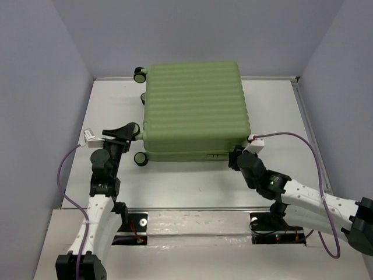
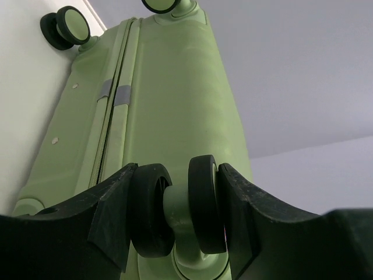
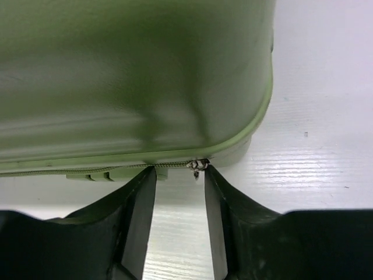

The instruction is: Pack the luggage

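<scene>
The luggage (image 1: 195, 108) is a light-green ribbed hard-shell suitcase lying flat and closed on the white table. My left gripper (image 1: 133, 133) is at its left side, shut on a black twin wheel (image 2: 178, 213), with a finger pressed on each outer face. My right gripper (image 1: 236, 156) is at the near right corner of the luggage (image 3: 134, 76). Its jaws stand open with bare table between them. The metal zipper pull (image 3: 197, 165) hangs on the seam, just off the tip of the right finger (image 3: 218, 192).
Other black wheels (image 1: 140, 74) (image 1: 140, 158) stick out on the suitcase's left side. Grey walls enclose the table (image 1: 175, 186) on three sides, close behind the case. Purple cables loop beside both arms.
</scene>
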You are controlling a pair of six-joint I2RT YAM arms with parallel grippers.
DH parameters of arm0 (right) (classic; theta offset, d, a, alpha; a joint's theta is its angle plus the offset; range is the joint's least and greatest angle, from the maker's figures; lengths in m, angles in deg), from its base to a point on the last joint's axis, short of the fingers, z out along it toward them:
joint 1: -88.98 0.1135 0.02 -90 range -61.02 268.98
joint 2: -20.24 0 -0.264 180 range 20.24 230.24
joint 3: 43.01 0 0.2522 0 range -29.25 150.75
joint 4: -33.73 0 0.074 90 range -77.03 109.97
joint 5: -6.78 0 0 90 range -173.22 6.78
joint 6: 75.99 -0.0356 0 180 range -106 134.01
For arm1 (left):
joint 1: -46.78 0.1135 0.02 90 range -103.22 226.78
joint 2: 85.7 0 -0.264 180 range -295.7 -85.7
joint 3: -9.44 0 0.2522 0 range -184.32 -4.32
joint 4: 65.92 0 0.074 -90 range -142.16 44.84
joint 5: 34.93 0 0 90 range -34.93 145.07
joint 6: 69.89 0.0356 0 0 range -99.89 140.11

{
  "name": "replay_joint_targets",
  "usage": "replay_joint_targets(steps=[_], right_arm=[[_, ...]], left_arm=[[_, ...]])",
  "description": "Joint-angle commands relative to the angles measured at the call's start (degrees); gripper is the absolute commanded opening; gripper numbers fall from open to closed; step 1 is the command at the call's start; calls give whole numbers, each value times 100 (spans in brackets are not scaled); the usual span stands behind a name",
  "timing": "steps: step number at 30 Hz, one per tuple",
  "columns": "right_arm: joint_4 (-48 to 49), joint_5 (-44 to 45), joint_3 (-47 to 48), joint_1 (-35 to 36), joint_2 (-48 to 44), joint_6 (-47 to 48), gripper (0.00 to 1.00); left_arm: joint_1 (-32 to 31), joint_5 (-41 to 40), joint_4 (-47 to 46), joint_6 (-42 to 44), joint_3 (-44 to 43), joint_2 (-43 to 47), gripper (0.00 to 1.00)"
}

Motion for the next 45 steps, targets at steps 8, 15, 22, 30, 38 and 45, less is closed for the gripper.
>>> replay_joint_targets(steps=[8, 15, 22, 30, 38, 45], right_arm=[[755, 340, -84, -144, -399, 438, 29], [755, 217, -14, -197, 5, 280, 30], [764, 295, -23, -197, 41, 280, 29], [790, 462, 30, -259, 304, 446, 7], [2177, -1571, 170, -67, 891, 502, 7], [2090, -847, 2491, 1912, 3582, 518, 7]], left_arm=[[-191, 422, 353, 1033, 35, 59, 6], [-200, 457, 353, 1069, 26, 50, 6], [-208, 466, 362, 1086, 0, 77, 6], [-208, 501, 370, 1095, 0, 112, 6], [-708, 248, 318, 1104, -123, 112, 6], [-1817, -255, 475, 1183, -422, 76, 6]])
